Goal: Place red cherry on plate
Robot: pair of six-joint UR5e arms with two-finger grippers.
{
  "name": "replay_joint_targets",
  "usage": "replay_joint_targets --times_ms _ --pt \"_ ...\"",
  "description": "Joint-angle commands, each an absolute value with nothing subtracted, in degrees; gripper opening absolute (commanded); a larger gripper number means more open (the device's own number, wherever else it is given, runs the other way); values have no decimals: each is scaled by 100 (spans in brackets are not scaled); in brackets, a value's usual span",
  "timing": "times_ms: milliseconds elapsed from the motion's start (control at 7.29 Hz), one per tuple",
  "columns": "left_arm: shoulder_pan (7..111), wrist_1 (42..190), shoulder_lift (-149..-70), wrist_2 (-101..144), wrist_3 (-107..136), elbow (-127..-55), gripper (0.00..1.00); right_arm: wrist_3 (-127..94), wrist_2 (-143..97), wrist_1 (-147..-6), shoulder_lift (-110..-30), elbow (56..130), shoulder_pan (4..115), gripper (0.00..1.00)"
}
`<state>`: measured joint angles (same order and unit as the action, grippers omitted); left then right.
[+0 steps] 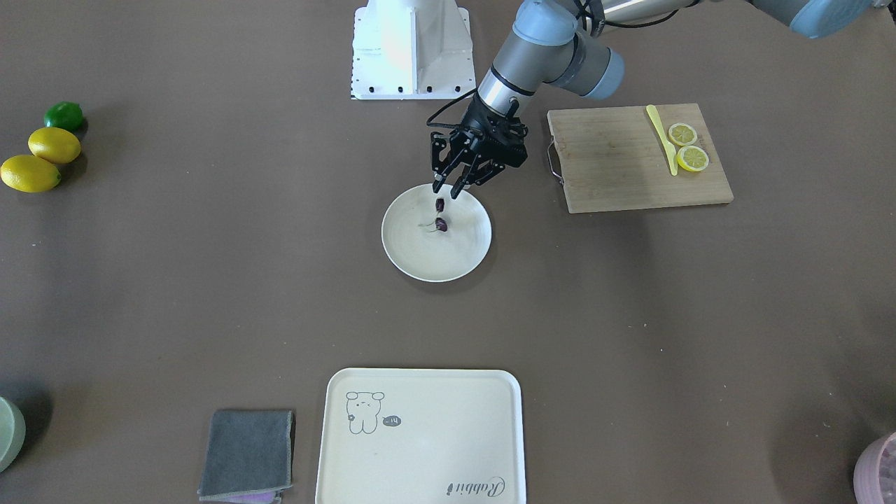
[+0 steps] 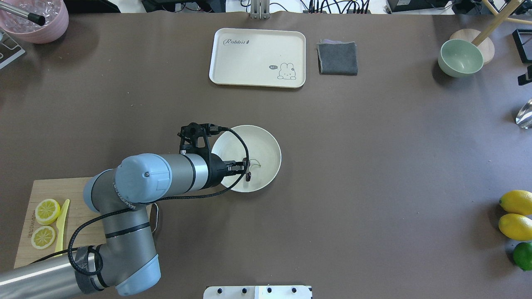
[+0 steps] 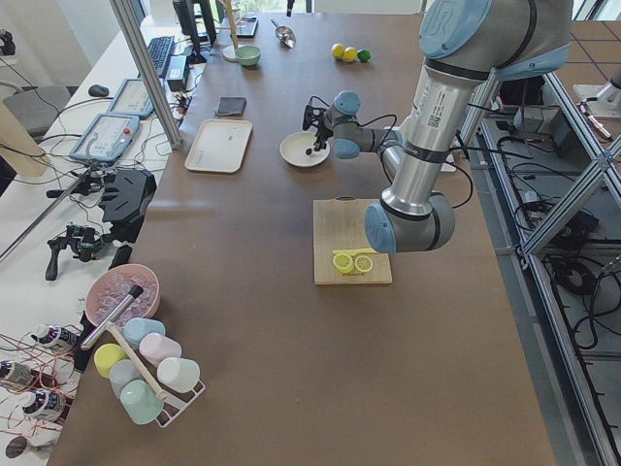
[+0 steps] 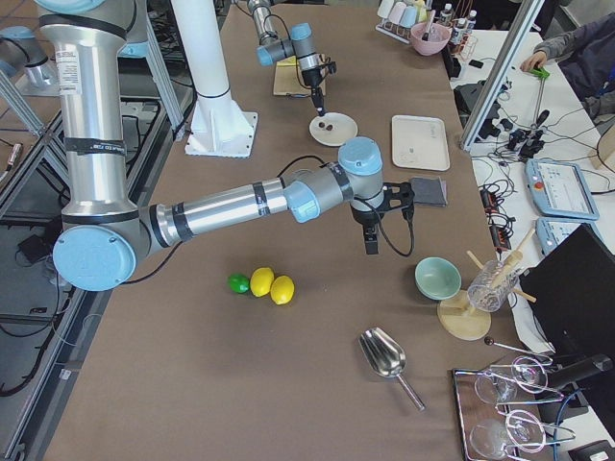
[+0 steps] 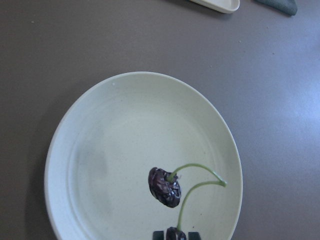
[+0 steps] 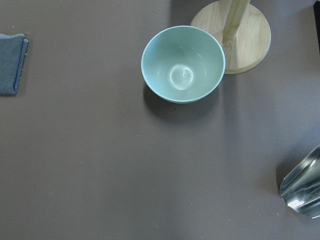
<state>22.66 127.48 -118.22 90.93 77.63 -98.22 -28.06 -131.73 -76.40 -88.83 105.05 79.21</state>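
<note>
Nearby, by the overhead view's clock round the plate (image 2: 261,143): tray (image 2: 249,58) at 12, folded grey cloth (image 2: 337,58) at 1, green bowl (image 2: 460,58) at 2, two lemons (image 2: 517,202) and a lime (image 2: 523,255) between 3 and 4, cutting board (image 1: 616,164) at 8.
On the board: two lemon slices (image 1: 682,134) just beside a yellow knife (image 1: 661,136).
In the way: the left arm's wrist covers the plate's 8 to 9 o'clock rim in the overhead view, and a black cable (image 2: 245,147) loops over the dish.
Materials: plate smooth, round, cream, shallow with a raised rim; tray rectangular, cream, with a small animal drawing; board pale wood with a metal handle.
Red cherry (image 5: 165,186): a dark, wrinkled pair joined by thin green stems. One fruit lies on the plate's floor, about 5 o'clock from its middle in the wrist view.
Left gripper (image 1: 446,189): tilted over the plate's robot-side rim, pads (image 5: 194,234) drawn close, just letting go of the pair's other fruit over the dish.
Right gripper (image 4: 371,240): seen only from the side, near the cloth. Whether spread or closed, cannot tell.
</note>
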Motion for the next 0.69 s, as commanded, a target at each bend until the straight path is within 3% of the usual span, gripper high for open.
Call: replay_joint_targets --times_ms 0,549 --pt "2651 12230 -11865 9313 7673 -9939 98 -2804 -13157 -7603 -8982 10521 7989 100" --pt "4968 8385 -11804 11395 5054 -11335 98 -2567 -13096 -7320 -9667 10459 8033 100"
